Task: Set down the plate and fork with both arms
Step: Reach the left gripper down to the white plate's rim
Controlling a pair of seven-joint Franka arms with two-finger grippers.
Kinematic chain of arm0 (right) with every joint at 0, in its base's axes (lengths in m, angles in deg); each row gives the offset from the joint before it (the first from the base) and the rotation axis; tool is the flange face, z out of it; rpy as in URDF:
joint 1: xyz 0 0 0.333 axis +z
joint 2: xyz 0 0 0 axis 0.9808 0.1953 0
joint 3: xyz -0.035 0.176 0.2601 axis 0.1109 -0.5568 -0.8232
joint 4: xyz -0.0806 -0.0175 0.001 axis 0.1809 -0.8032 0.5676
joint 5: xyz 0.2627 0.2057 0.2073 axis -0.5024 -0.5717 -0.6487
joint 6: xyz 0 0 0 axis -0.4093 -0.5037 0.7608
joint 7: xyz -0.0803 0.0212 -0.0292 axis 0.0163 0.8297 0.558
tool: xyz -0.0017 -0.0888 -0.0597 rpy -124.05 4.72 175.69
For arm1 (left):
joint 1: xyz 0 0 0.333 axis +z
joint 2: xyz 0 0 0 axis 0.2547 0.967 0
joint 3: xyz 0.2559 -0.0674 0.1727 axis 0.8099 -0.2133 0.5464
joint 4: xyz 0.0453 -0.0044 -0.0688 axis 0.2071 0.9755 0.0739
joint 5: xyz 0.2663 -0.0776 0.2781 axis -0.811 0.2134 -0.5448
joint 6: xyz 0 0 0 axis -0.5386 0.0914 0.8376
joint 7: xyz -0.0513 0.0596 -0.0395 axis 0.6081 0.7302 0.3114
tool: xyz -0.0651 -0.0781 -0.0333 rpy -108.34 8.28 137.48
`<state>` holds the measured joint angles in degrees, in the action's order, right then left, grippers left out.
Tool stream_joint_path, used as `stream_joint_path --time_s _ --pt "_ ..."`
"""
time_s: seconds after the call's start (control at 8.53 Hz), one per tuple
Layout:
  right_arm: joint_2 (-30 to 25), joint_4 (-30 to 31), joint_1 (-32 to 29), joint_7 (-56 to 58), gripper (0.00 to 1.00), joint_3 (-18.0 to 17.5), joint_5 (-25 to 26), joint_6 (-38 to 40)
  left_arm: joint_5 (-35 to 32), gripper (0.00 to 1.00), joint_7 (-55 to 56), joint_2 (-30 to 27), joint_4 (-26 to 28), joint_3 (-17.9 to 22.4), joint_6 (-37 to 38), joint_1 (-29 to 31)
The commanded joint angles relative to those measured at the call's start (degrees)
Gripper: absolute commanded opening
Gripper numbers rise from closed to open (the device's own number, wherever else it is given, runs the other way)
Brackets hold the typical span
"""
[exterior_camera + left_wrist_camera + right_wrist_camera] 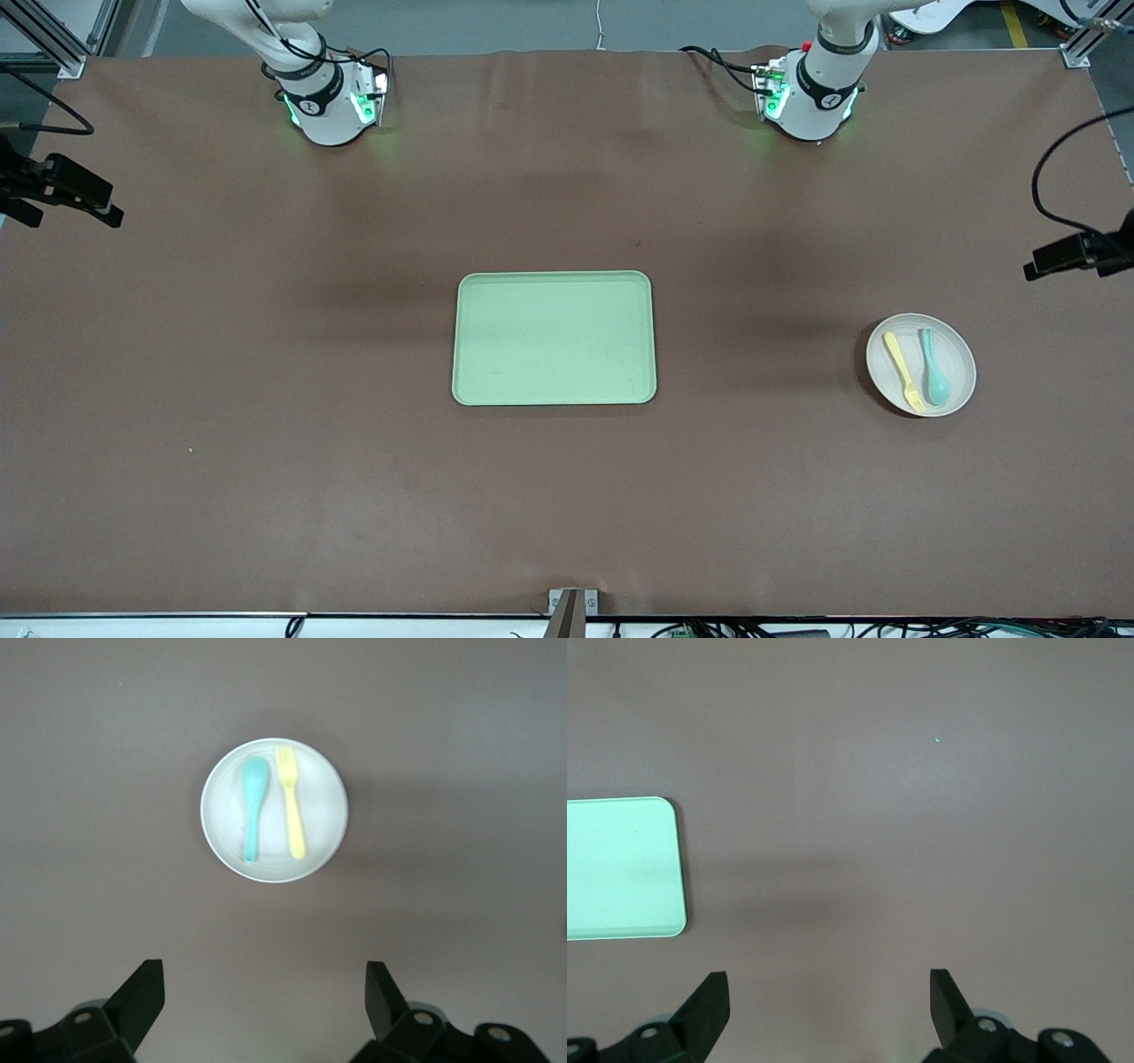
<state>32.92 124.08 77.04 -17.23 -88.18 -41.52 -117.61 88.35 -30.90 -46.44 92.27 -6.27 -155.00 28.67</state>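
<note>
The pale plate (952, 394) lies on the brown table toward the left arm's end. On it the yellow fork (904, 361) lies beside a teal spoon (933, 365). The left wrist view shows the plate (322, 780), the fork (291, 804) and the spoon (252, 806) from high above. My left gripper (264, 992) is open and empty, held high with the plate below it. My right gripper (829, 997) is open and empty, also held high, but over bare table. Both grippers show in the front view; the arms' bases do too.
A rectangular light-green tray (555, 338) lies at the table's middle; one end of it shows in the right wrist view (622, 870). My black grippers hang over both ends of the table (62, 190) (1076, 254).
</note>
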Motion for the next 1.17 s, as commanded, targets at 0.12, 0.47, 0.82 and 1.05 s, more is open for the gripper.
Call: stream_joint_path --time_s 0.12,0.47,0.82,1.05 --pt "0.1 -0.1 0.6 0.2 1.00 0.2 0.7 0.3 1.1 1.00 -4.8 14.4 -1.7 -0.4 -7.8 4.9" --pt "0.2 -0.1 0.5 0.2 1.00 0.1 0.7 0.2 7.1 0.99 -12.5 24.3 -1.7 -0.5 -19.0 8.1" --pt "0.6 0.1 0.6 0.2 1.00 0.1 0.7 0.1 7.8 0.73 -14.9 30.2 -1.7 -0.5 -25.8 9.1" --pt "0.7 0.0 0.8 0.1 1.00 0.1 0.5 0.0 7.9 0.47 -15.3 30.9 -1.7 -0.5 -26.1 9.7"
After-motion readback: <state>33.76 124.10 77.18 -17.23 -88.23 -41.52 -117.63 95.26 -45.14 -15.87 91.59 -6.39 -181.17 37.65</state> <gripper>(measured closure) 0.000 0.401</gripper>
